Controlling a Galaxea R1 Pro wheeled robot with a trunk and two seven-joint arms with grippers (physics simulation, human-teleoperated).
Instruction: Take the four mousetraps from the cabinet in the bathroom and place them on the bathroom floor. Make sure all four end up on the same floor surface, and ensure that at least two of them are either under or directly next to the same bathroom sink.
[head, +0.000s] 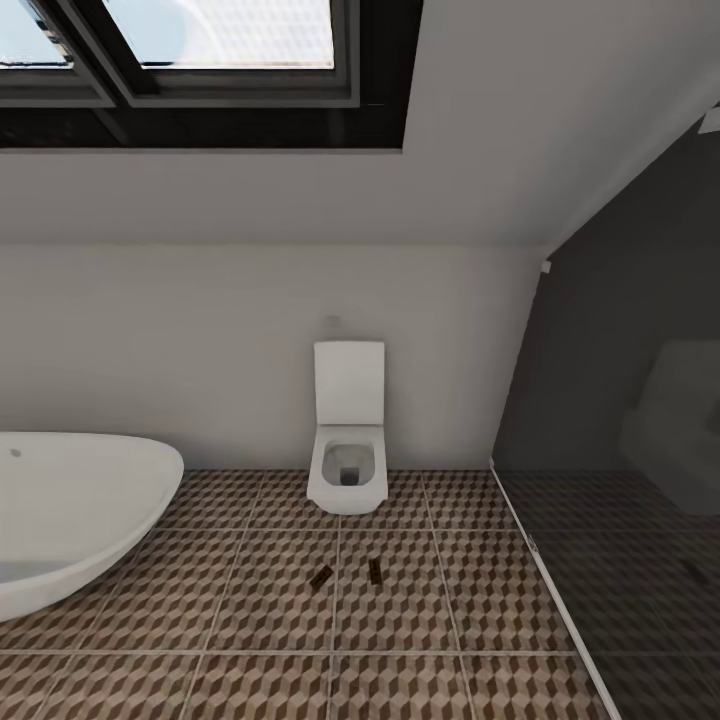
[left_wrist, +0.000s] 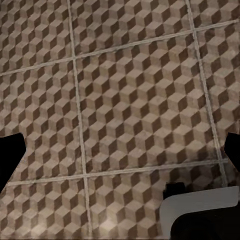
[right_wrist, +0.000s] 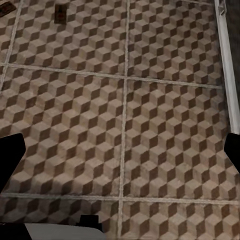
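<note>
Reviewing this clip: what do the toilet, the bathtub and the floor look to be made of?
Toilet and bathtub: probably glazed ceramic or acrylic, given their smooth, plain white surfaces. Floor: looks like matte printed tile, with a cube pattern split by pale grout lines.

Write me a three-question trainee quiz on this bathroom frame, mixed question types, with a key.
1. True or false: two mousetraps lie on the bathroom floor.
2. What stands nearest beyond them? A bathtub; B toilet; C glass partition.
3. Fill in: in the right wrist view, the fingers stand ___ with nothing between them.

Key: 1 true; 2 B; 3 apart.
</note>
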